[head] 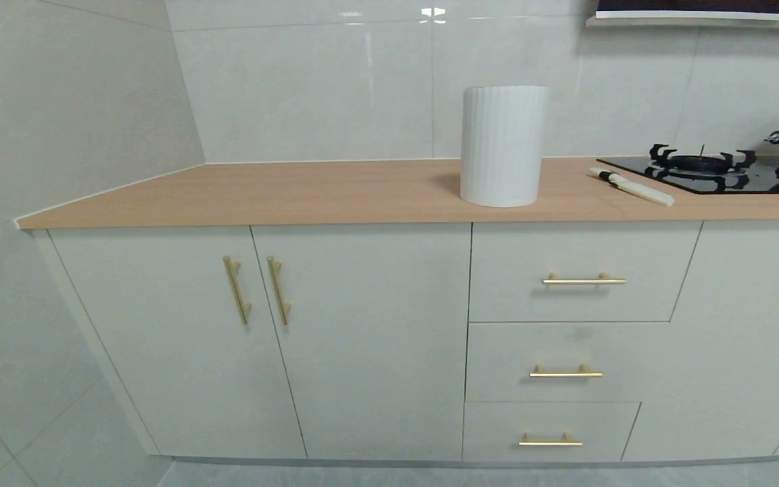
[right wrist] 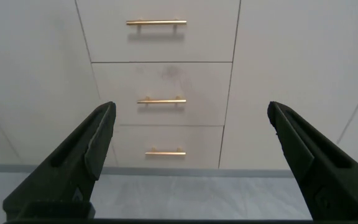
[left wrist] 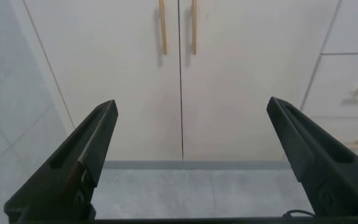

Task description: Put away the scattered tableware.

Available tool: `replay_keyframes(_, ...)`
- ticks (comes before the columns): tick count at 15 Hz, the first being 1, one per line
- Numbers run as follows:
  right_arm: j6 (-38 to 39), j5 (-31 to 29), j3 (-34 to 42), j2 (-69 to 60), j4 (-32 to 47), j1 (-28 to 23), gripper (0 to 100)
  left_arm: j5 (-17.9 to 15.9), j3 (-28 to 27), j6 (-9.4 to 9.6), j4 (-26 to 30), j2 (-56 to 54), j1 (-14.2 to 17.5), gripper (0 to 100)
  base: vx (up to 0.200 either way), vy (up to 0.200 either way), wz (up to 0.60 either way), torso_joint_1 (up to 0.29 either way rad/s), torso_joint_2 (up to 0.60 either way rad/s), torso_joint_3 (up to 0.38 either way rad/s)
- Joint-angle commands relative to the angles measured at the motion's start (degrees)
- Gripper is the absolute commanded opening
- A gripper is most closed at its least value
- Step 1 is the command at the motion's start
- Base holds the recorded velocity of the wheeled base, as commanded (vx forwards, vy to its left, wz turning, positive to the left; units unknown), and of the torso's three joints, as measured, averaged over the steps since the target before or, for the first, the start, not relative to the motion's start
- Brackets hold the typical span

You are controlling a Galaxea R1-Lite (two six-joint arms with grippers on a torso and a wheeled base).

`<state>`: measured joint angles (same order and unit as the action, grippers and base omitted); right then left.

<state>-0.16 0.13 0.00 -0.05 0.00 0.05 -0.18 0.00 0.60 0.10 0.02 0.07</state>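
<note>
- White knife [head: 631,186], right of frame on tabletop [head: 295,193]: probably light, stiff, slick; lies flat (hard pinch), take it across the middle.
- Left pincer [left wrist: 190,106], right pincer [right wrist: 190,107]: both wide, empty.

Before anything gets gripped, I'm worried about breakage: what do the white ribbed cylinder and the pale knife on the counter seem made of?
White ribbed cylinder: probably ceramic or plastic, matte; even colour, fine vertical ridges.
Pale knife: possibly plastic or ceramic; smooth cream surface with dark band.
</note>
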Motion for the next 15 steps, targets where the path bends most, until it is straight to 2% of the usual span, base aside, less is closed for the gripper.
replay_keyframes(1, -0.02, 0.04, 0.0, 0.14, 0.0, 0.04, 100, -0.08, 0.0, 0.02, -0.01, -0.02, 0.01, 100, 0.2, 0.0, 0.0, 0.002, 0.01, 0.002)
replay_keyframes(13, -0.02, 0.04, 0.0, 0.14, 0.0, 0.04, 100, 0.01, 0.0, 0.02, -0.01, -0.02, 0.01, 100, 0.2, 0.0, 0.0, 0.003, 0.0, 0.002)
replay_keyframes(15, -0.02, -0.05, 0.0, 0.14, 0.0, 0.04, 100, 0.01, 0.0, 0.02, -0.01, -0.02, 0.01, 100, 0.0, 0.0, 0.0, 0.0, 0.0, 0.0)
